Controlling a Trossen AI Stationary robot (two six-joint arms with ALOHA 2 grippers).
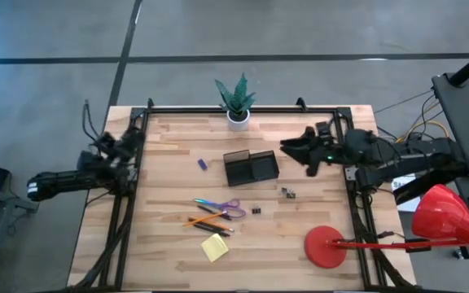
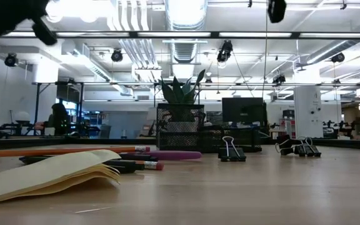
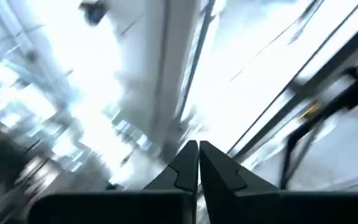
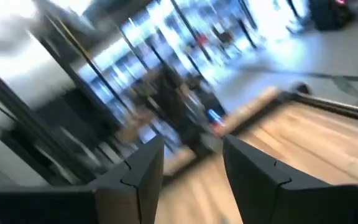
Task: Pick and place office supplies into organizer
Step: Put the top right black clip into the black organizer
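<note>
The black organizer (image 1: 251, 167) stands mid-table, in front of a potted plant (image 1: 237, 102). The office supplies lie on the wood. They are a small blue piece (image 1: 203, 164), purple-handled scissors (image 1: 222, 207), an orange pencil, black pencils, a yellow sticky-note pad (image 1: 215, 247) and dark clips (image 1: 256, 211) (image 1: 287, 193). My left gripper (image 1: 127, 145) is at the table's left edge, raised and shut on nothing (image 3: 197, 165). My right gripper (image 1: 287, 148) hovers to the right of the organizer with its fingers open and nothing between them (image 4: 191, 162).
A red lamp has its round base (image 1: 326, 247) on the table's near right and its head (image 1: 450, 216) beyond the right edge. A black frame (image 1: 243, 108) runs round the table's edges. In the low view the pad (image 2: 49, 175) and pencils lie nearest.
</note>
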